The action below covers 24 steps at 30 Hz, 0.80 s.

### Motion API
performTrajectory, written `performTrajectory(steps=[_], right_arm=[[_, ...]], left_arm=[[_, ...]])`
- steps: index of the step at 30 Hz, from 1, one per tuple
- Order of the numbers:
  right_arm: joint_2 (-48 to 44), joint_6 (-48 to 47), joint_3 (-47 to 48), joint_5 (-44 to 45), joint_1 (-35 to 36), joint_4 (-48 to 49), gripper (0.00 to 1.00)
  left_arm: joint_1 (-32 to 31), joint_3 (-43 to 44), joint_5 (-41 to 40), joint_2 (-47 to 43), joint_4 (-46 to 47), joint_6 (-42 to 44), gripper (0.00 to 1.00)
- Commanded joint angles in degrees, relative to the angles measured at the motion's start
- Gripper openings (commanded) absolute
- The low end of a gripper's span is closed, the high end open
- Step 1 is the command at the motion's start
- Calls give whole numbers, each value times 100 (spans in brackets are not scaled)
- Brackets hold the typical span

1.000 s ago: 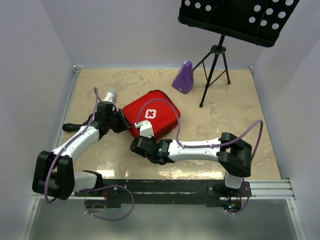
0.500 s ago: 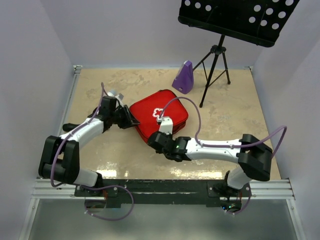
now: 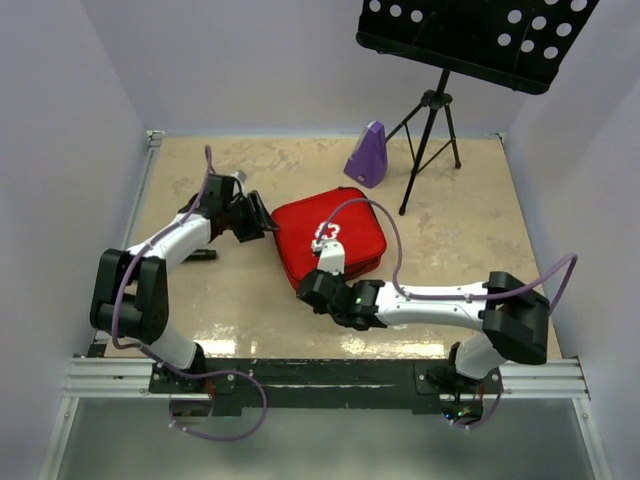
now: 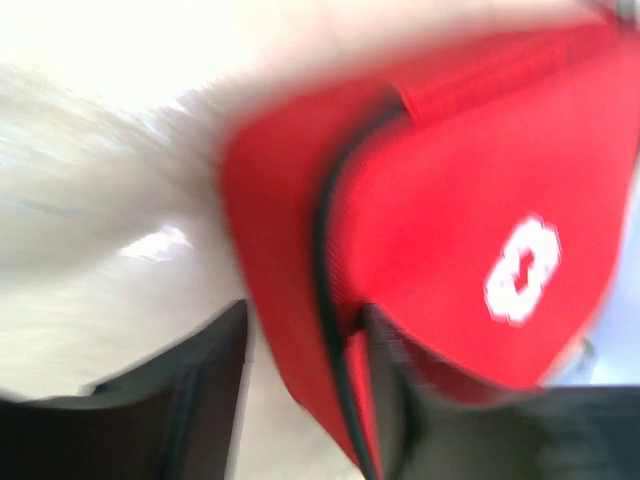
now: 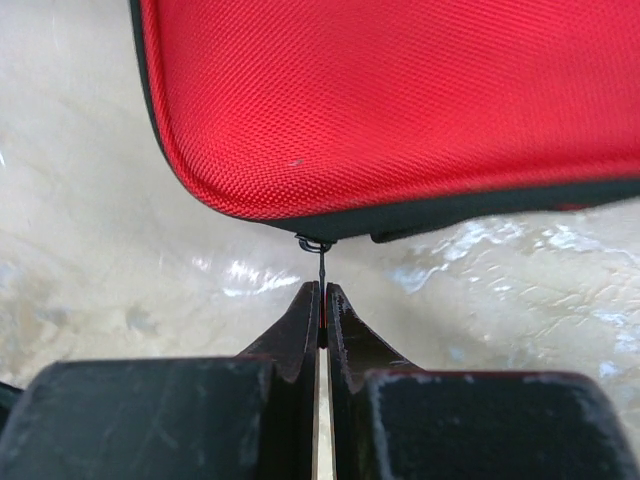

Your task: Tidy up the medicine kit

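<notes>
Right hand point(image 5: 320, 300) pressed together, pinching zipper pull point(image 5: 321, 262) at 6 o'clock edge of medicine kit point(image 5: 400, 100). Left hand point(image 4: 305, 325) straddles its 9 o'clock edge. Not clamped: open.

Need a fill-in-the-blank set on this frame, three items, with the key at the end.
1. The closed medicine kit on the table is ____ on the outside.
2. The right tool is ____ on the kit's thin zipper pull.
3. The metronome-shaped object standing behind the kit is ____.
Missing words: red; shut; purple.
</notes>
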Motion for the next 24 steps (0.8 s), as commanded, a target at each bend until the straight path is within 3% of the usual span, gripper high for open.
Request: performTrajectory(steps=[1, 8, 13, 18, 24], right_arm=[[527, -424, 568, -54, 445, -914, 0], [1933, -1074, 2202, 16, 445, -878, 0], [2330, -1154, 2696, -71, 436, -852, 0], [2339, -1137, 2732, -124, 445, -808, 0], [2154, -1014, 2451, -107, 436, -817, 0]], left_arm=[[414, 91, -1999, -503, -72, 381, 64], [397, -971, -1431, -2102, -425, 197, 69], [195, -1947, -709, -2894, -241, -111, 72], [63, -2476, -410, -3168, 444, -419, 75], [-139, -2354, -505, -2896, 876, -428, 75]])
